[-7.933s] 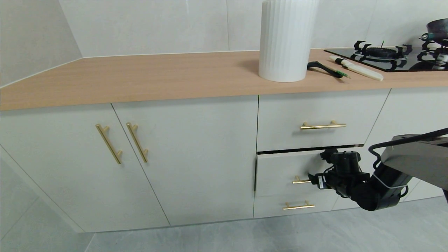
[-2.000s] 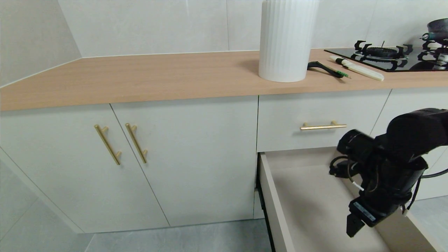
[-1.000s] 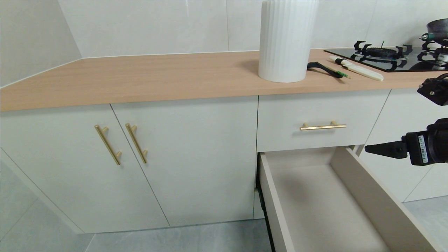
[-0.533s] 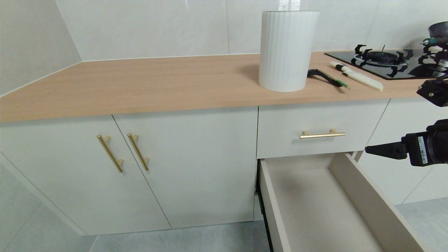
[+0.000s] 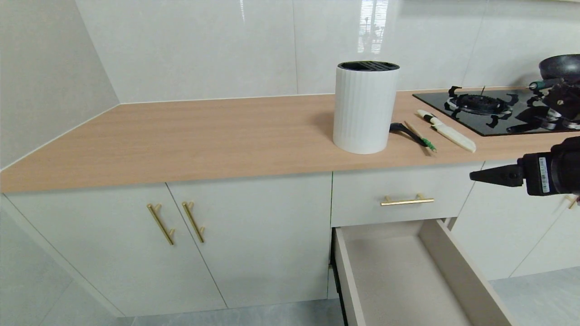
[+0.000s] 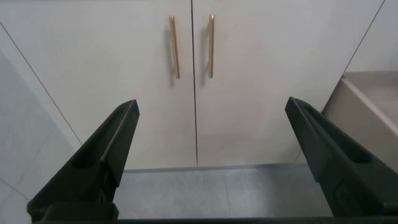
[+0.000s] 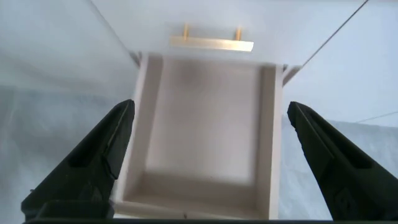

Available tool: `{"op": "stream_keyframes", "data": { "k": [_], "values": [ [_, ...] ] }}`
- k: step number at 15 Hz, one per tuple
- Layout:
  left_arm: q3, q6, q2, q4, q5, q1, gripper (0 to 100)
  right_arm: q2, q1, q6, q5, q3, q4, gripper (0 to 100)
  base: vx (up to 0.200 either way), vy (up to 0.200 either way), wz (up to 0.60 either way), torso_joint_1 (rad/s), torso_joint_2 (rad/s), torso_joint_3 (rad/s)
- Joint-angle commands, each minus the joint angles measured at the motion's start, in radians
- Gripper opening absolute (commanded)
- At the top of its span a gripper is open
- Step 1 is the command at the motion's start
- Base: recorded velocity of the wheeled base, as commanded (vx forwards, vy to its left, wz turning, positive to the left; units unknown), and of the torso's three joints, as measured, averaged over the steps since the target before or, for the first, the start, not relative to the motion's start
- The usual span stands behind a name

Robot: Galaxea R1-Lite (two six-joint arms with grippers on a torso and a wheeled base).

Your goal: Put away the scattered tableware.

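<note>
My right claw (image 5: 476, 175) is wide open and holds nothing. It hangs up above the open drawer (image 5: 453, 267). My left claw (image 6: 211, 168) is wide open too, with nothing in it. It sits down low, facing two doors (image 6: 249, 106) with gold handles (image 6: 175, 46). The spoon (image 5: 401, 129), chopsticks (image 5: 422, 138) and knife (image 5: 448, 134) lie side by side on the counter (image 5: 204, 136), between the white holder (image 5: 364, 113) and the stove (image 5: 480, 108). The spoon is just beside the holder.
</note>
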Motion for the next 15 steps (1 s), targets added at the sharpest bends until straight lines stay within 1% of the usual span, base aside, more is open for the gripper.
{"op": "stream_keyframes", "data": {
  "k": [1,2,3,4,5,7,9,11,13,15],
  "values": [
    [0.000,0.000,0.002,0.001,0.001,0.001,100,0.177,-0.020,0.048,-0.021,-0.232,0.115,100,0.000,0.000,0.00,0.183,-0.48,-0.290],
    [0.000,0.000,0.002,-0.001,0.001,0.001,100,0.255,-0.028,0.054,-0.023,-0.354,0.214,100,0.000,0.000,0.00,0.154,-0.40,-0.246],
    [0.000,0.000,0.002,-0.001,-0.001,0.001,100,0.334,-0.033,0.088,-0.023,-0.466,0.285,100,0.000,0.000,0.00,0.085,-0.22,-0.124],
    [0.000,0.000,0.002,0.001,0.001,0.001,100,0.400,-0.034,0.120,-0.027,-0.546,0.315,100,0.000,0.000,0.00,0.046,-0.13,-0.080],
    [0.000,0.000,0.002,-0.001,0.001,0.001,100,0.455,-0.037,0.123,-0.044,-0.604,0.323,100,0.000,0.000,0.00,0.032,-0.07,-0.051],
    [0.000,0.000,0.002,-0.001,0.001,0.001,100,0.553,-0.052,0.123,-0.086,-0.661,0.323,100,0.000,0.000,0.00,0.000,0.00,0.000],
    [0.000,0.000,0.002,-0.001,-0.001,0.001,100,0.634,-0.056,0.129,-0.095,-0.710,0.320,100,0.000,0.000,0.00,0.000,0.00,0.000],
    [0.000,0.000,0.002,-0.001,-0.001,0.001,100,0.689,-0.063,0.131,-0.095,-0.724,0.296,100,0.000,0.000,0.00,0.000,0.00,0.000],
    [0.000,0.000,0.002,-0.001,0.001,0.001,100,0.709,-0.063,0.131,-0.095,-0.718,0.237,100,0.000,0.000,0.00,0.000,0.00,0.000],
    [0.000,0.000,0.002,-0.001,0.001,0.001,100,0.719,-0.063,0.131,-0.095,-0.719,0.223,100,0.000,0.000,0.00,0.000,0.00,0.000]
  ]
}}
